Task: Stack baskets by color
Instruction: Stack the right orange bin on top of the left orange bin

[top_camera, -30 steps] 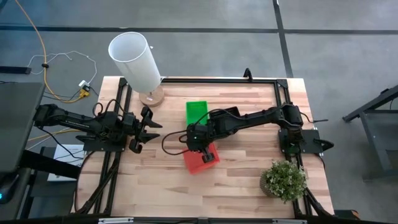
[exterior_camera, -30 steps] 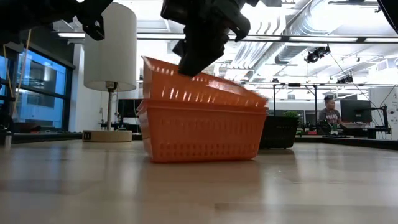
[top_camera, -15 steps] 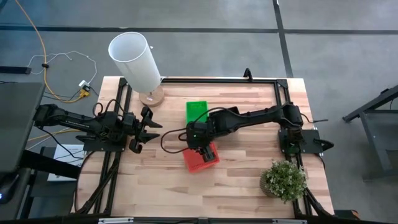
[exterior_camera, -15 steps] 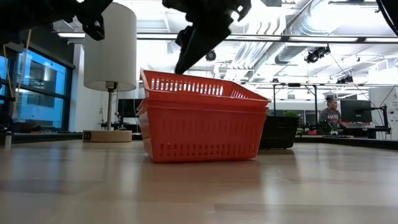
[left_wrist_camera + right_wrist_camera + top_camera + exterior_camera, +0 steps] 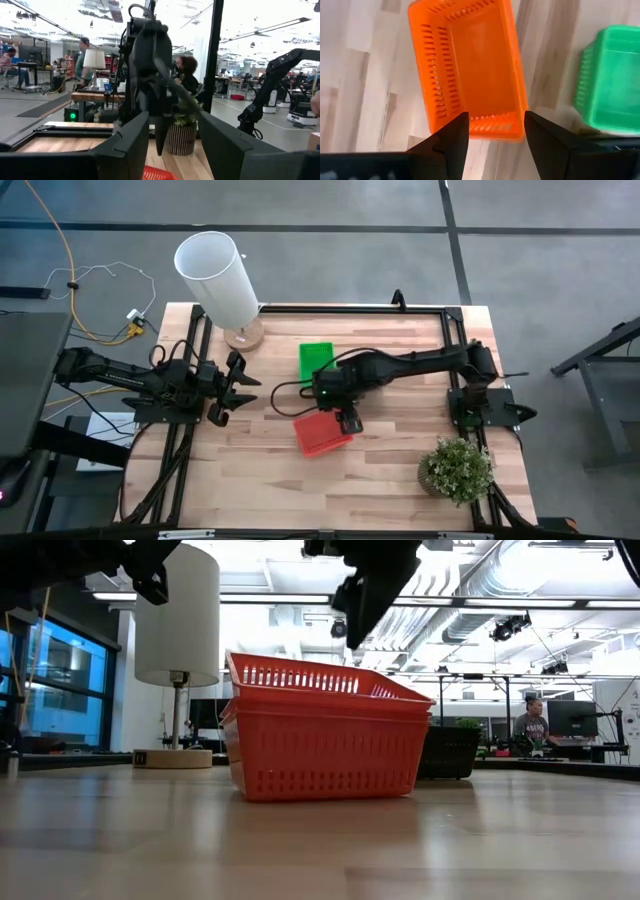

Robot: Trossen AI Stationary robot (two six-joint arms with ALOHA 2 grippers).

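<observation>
We see red baskets (image 5: 320,735): ribbed mesh plastic, nested | right gripper (image 5: 347,418) released, fingers spread above them | left gripper (image 5: 240,383) parted, holding nothing, table's left

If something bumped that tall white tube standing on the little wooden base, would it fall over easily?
Probably yes. The white tube is tall over a small round base, so it looks top-heavy. It seems thin-walled and hollow, so likely light, and once down it would probably roll.

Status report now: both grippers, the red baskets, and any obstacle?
Right gripper open, above red baskets, holding nothing. Left gripper open, waiting at table's left side. Red baskets nested. Green basket beside them, not in the way.
</observation>
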